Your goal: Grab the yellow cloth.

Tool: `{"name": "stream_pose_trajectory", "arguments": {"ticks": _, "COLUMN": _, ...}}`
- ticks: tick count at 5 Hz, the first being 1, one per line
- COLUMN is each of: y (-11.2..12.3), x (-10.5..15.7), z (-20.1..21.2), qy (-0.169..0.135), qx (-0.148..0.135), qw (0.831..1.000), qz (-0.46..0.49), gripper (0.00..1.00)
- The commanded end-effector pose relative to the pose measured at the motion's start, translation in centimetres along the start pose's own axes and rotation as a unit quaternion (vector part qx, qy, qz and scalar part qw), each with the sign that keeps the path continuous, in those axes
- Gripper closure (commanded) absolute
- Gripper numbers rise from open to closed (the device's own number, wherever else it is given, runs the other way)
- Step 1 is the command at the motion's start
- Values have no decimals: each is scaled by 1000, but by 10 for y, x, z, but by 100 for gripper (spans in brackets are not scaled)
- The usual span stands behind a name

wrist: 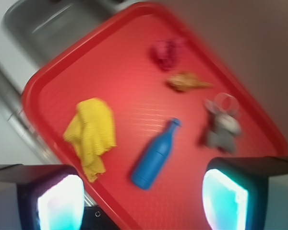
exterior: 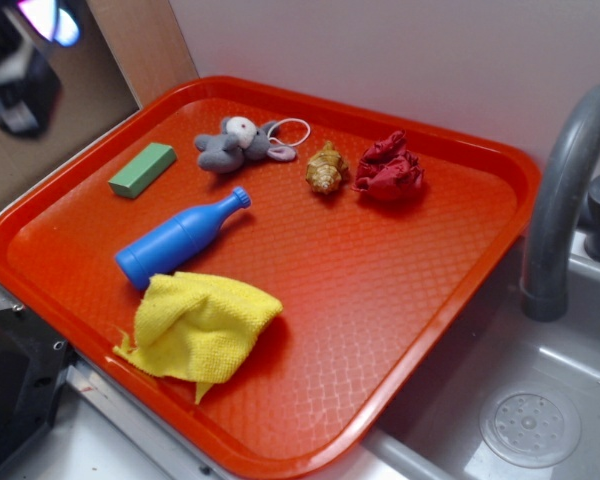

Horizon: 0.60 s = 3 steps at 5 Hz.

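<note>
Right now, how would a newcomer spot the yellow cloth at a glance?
Find the red tray beside the sink. On the tray's near edge, just below the base of the blue bottle, lies the yellow cloth, crumpled. It is the only bright yellow thing, larger and flatter than the dark red wad at the far side.

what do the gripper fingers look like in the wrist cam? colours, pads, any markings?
The gripper shows as two blocky fingers at the bottom of the wrist view. Each finger has a dark, near-black housing with squared edges, and an inner pad face that looks glowing white to cyan. No cables or markings are readable; the image is blurred. In the exterior view only a dark blurred shape shows at top left.
</note>
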<state>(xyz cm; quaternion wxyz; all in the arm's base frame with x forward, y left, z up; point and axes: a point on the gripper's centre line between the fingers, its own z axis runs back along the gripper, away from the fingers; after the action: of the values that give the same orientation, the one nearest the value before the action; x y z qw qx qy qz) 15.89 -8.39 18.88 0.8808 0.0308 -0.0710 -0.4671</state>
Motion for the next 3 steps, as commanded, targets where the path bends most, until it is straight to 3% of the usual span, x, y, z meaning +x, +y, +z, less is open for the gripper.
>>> {"name": "stream_pose_trajectory", "arguments": {"ticks": 1, "y": -25, "x": 27, "z": -59, "qy": 34, "qx": -37, "qw": 992, "qz": -115, "gripper": 0}}
{"name": "stream_pose_trajectory", "arguments": {"ticks": 2, "y": -25, "x": 27, "z": -92, "qy": 67, "qx": -53, "qw": 988, "qz": -126, "gripper": 0}}
{"name": "stream_pose_trajectory", "arguments": {"ticks": 3, "y": -36, "x": 13, "z": -121, "qy": 103, "qx": -124, "qw": 977, "qz": -143, "gripper": 0}}
